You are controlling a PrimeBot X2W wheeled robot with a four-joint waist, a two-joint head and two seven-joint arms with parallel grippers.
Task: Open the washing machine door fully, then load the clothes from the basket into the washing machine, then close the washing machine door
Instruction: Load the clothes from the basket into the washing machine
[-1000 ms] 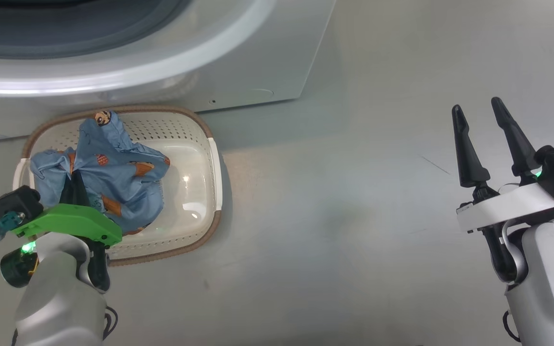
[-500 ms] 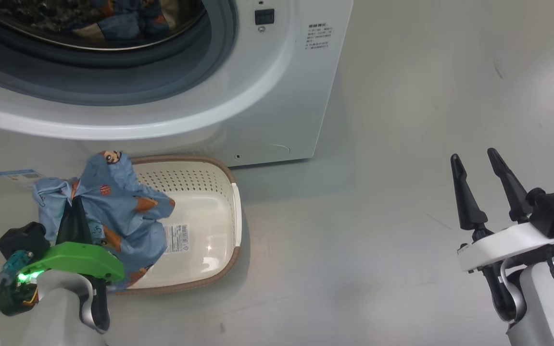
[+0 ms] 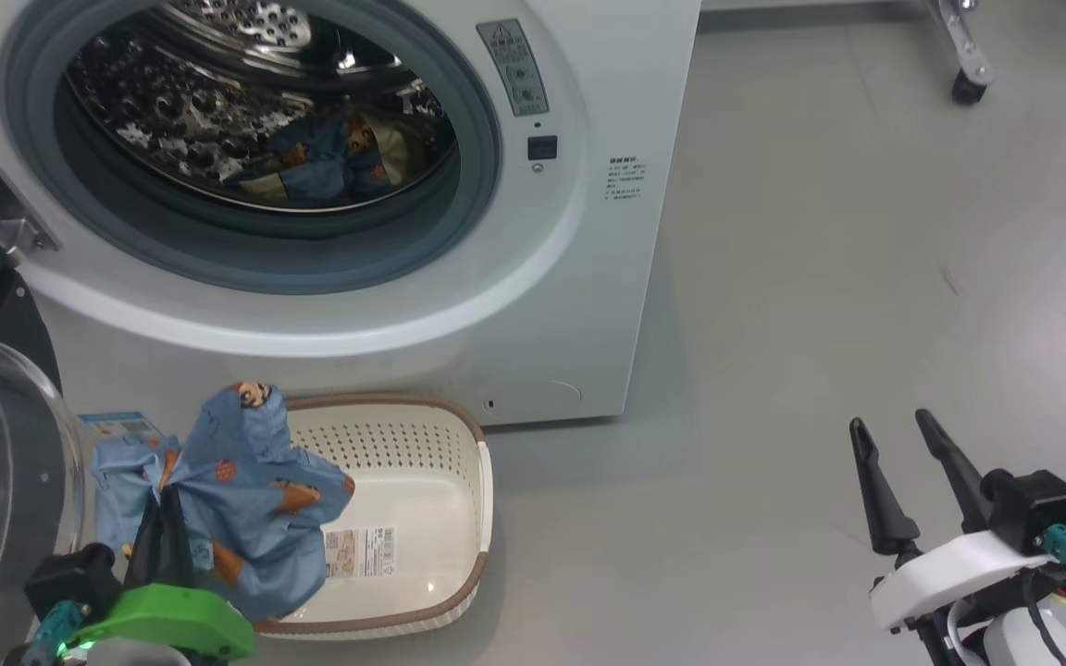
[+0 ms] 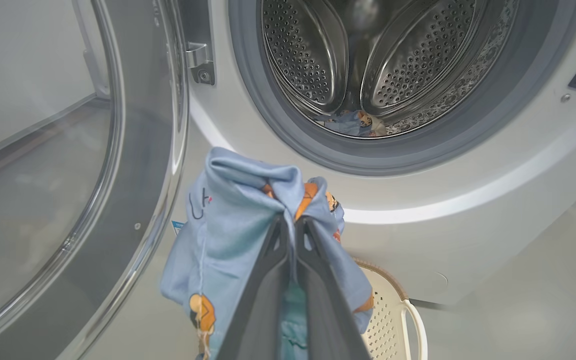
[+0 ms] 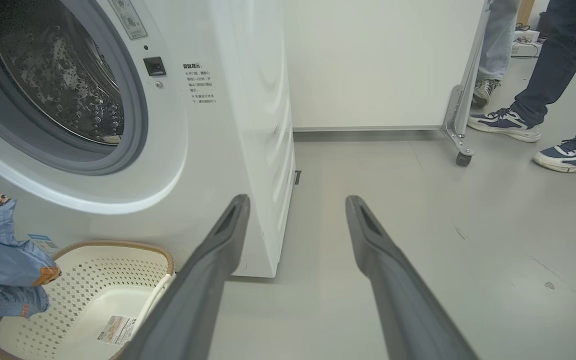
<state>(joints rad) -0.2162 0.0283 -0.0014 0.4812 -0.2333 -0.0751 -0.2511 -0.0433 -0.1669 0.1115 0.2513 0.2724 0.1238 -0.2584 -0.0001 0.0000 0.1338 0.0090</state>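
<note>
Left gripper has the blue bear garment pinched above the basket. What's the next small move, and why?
Probably lift the left gripper up and forward toward the drum opening of the washing machine. Its fingers are shut on the clothes, which hang above the basket. The washing machine door stands open, and another garment lies inside.

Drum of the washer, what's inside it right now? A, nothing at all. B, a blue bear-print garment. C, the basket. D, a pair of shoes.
B: a blue and cream garment with a bear print lies at the bottom of the steel drum, as the head and left wrist views both show.
</note>
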